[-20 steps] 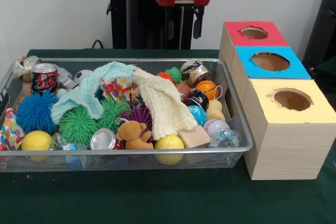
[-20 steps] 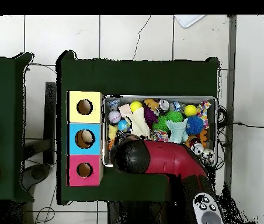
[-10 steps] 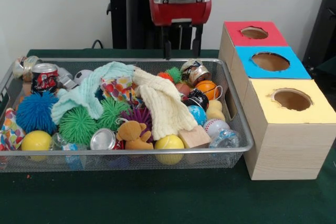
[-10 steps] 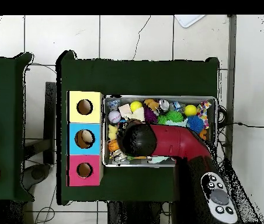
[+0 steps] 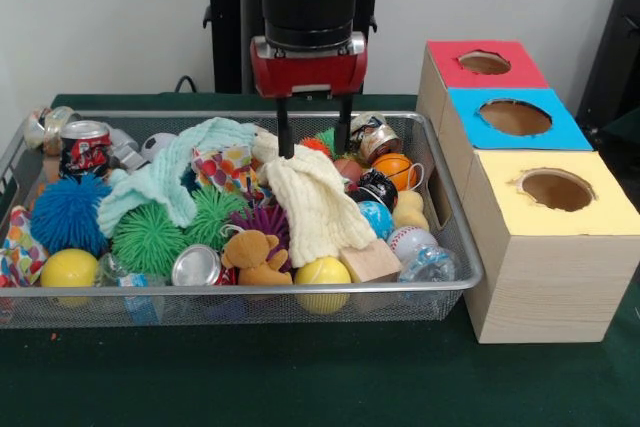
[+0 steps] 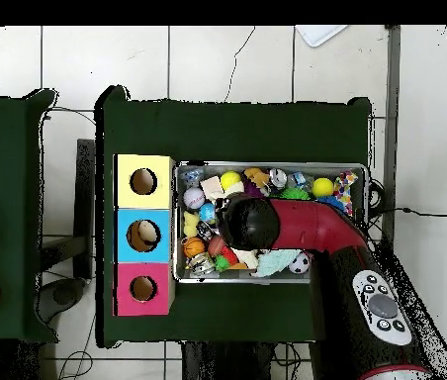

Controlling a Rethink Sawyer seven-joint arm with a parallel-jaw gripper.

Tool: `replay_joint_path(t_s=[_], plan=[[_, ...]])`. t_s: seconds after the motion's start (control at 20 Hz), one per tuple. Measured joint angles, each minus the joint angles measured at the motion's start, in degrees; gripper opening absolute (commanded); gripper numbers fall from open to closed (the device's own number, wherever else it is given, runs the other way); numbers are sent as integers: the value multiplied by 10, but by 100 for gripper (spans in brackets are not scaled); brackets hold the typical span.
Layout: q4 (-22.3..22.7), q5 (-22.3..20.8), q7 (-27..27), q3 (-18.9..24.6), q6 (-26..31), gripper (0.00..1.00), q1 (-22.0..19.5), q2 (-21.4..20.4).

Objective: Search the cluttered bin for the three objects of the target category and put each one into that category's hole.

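The red and black two-fingered gripper (image 5: 310,137), fingers apart and empty, hangs over the cream knitted cloth (image 5: 318,204) in the silver wire-mesh bin (image 5: 452,237), probably because it hides toys; the tan-brown plush teddy bear (image 5: 255,256) lies beside that cloth.

Silver wire mesh for the bin (image 5: 455,247). Tan-brown teddy bear (image 5: 254,256) at 6 o'clock inside; pale yellow duck (image 5: 408,210) at 3 o'clock. Cream cloth (image 5: 315,202) centre, mint-green cloth (image 5: 165,175) toward 10 o'clock. Blue spiky ball (image 5: 68,213) and green spiky ball (image 5: 148,239) at 8 o'clock. Red top around the hole (image 5: 484,62); blue-topped box (image 5: 550,132) and yellow-topped box (image 5: 610,212) beside. Red and black gripper (image 5: 313,140). Dark green table (image 5: 300,377).
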Motion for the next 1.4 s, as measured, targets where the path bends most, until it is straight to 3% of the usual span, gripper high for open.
replay_joint_path(t_s=[0.45,0.9,1.4], plan=[[-24,-28,0,25,12,100,-16,23],[-81,-34,0,69,80,100,-46,23],[-129,-48,0,105,82,100,-85,52]])
